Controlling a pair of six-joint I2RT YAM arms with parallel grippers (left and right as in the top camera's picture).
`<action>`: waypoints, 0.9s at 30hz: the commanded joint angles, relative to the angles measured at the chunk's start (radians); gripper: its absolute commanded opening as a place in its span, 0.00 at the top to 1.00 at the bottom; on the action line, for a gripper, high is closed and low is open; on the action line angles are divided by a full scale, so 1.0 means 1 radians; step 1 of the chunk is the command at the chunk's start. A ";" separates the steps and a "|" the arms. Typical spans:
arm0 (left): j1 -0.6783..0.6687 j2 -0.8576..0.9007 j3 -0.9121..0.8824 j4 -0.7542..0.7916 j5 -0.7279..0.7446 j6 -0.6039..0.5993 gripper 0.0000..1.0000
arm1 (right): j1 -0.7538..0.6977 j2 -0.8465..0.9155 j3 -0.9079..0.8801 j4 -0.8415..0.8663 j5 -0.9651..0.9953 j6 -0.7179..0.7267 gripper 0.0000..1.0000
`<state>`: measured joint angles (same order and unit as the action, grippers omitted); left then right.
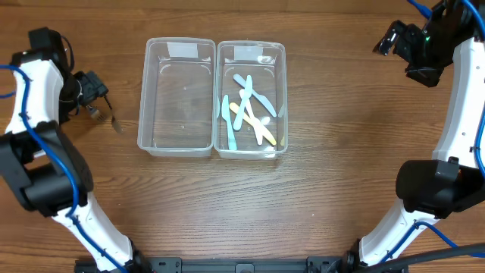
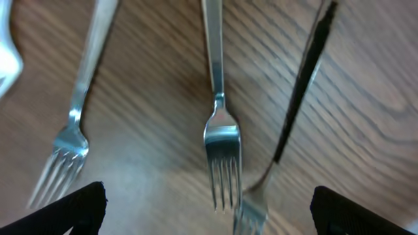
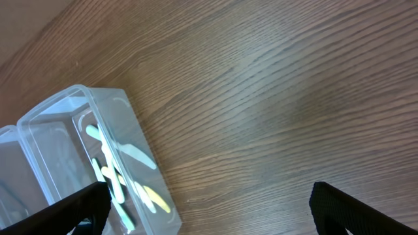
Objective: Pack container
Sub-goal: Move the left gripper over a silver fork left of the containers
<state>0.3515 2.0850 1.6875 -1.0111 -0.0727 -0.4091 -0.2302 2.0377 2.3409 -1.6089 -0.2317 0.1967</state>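
The left fingers (image 2: 72,212) are spread wide, low over the bench (image 2: 150,111), with the middle fork (image 2: 222,140) centred in their gap. In the wrist view its long axis runs 12 to 6: tines point at 6 towards the fingers, handle away at 12. The left fork (image 2: 68,147) lies at 9 and a third fork (image 2: 251,212) at 5, its handle seemingly dark. The right fingers (image 3: 65,212), also spread and empty, hang well apart. The left arm is plainly nearer, and overhead the empty tub (image 1: 176,97) lies at its 3 o'clock.
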 commanded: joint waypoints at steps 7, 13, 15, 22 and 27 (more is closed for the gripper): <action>0.005 0.133 0.016 0.071 0.015 0.005 0.00 | -0.001 -0.015 -0.006 0.002 -0.001 -0.019 0.00; 0.034 0.156 0.016 0.098 0.018 -0.018 0.00 | -0.001 -0.016 -0.006 0.002 0.010 -0.019 0.00; 0.043 0.162 0.016 0.103 0.021 -0.018 0.01 | -0.001 -0.016 -0.006 0.002 0.013 -0.019 0.00; 0.051 0.173 0.016 0.120 0.021 -0.018 0.24 | -0.001 -0.015 -0.006 0.002 0.014 -0.019 0.00; 0.051 0.173 0.016 0.122 0.021 -0.018 0.62 | -0.001 -0.015 -0.006 0.002 0.013 -0.019 0.00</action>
<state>0.4007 2.2353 1.6875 -0.8898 -0.0586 -0.4225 -0.2302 2.0377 2.3409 -1.6089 -0.2279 0.1833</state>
